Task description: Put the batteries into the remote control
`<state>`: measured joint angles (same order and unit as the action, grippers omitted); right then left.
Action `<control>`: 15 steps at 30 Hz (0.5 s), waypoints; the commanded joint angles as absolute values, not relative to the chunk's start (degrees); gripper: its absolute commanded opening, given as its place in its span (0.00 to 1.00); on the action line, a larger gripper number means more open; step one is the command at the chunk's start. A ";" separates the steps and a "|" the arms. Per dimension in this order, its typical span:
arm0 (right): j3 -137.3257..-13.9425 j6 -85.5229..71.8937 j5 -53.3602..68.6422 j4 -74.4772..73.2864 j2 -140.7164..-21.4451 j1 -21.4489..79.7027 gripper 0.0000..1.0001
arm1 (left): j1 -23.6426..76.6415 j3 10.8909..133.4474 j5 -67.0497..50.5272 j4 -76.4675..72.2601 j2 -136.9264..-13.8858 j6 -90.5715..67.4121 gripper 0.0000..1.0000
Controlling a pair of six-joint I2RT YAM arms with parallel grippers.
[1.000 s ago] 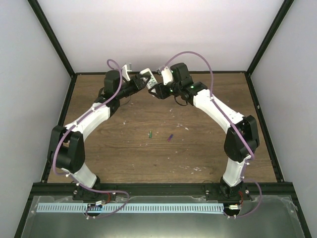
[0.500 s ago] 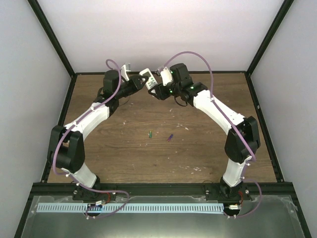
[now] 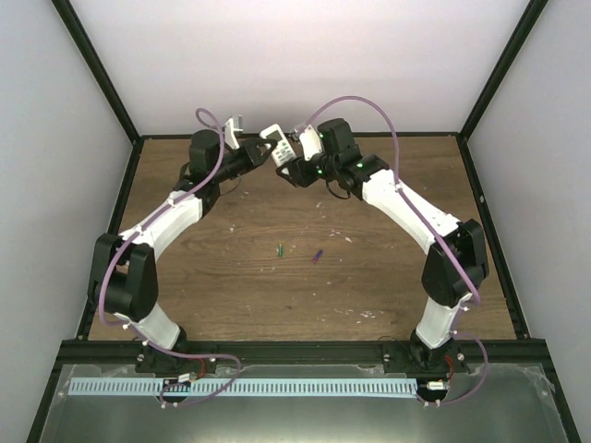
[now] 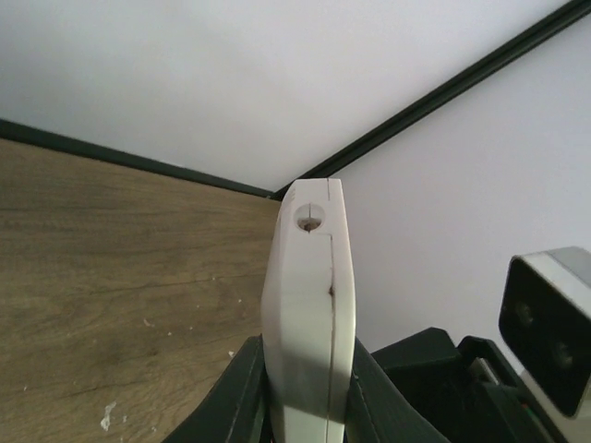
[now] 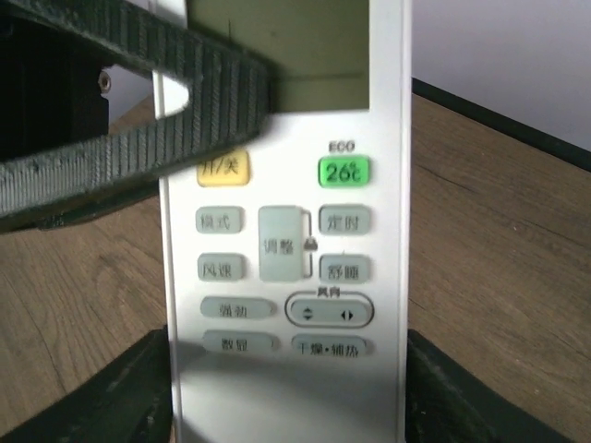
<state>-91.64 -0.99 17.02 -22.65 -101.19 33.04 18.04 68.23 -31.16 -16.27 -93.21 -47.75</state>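
Observation:
The remote control (image 3: 274,138), a slim white bar, is held in the air at the back of the table between both grippers. My left gripper (image 3: 262,153) is shut on its broad faces; in the left wrist view the remote control (image 4: 309,305) stands edge-on in the left gripper (image 4: 307,401). In the right wrist view the remote control (image 5: 286,277) shows its button face, and the right gripper (image 5: 288,397) has its fingers against both long edges. The left gripper's ribbed finger (image 5: 138,148) crosses its top. The green battery (image 3: 279,248) and the purple battery (image 3: 317,256) lie mid-table.
The black frame rail (image 3: 295,135) and the white back wall stand just behind the grippers. The right arm's wrist camera (image 4: 551,318) sits close beside the remote. The arm bases (image 3: 295,355) line the near edge.
My left gripper's jaws have closed onto the remote. The remote and both grippers have barely moved. The batteries have not moved.

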 commanded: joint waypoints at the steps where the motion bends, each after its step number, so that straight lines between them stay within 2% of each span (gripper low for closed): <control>1: -90.55 0.62 19.07 -23.09 -98.07 34.01 0.62 | 15.93 67.75 -36.94 -23.79 -93.25 -46.36 0.11; 8: -89.97 2.68 24.50 -24.76 -96.29 32.47 0.82 | 11.77 65.31 -50.95 -34.24 -94.16 -47.07 0.11; 15: -89.89 1.90 43.72 -26.24 -95.34 27.26 0.88 | 10.99 64.68 -60.63 -37.18 -93.43 -43.35 0.11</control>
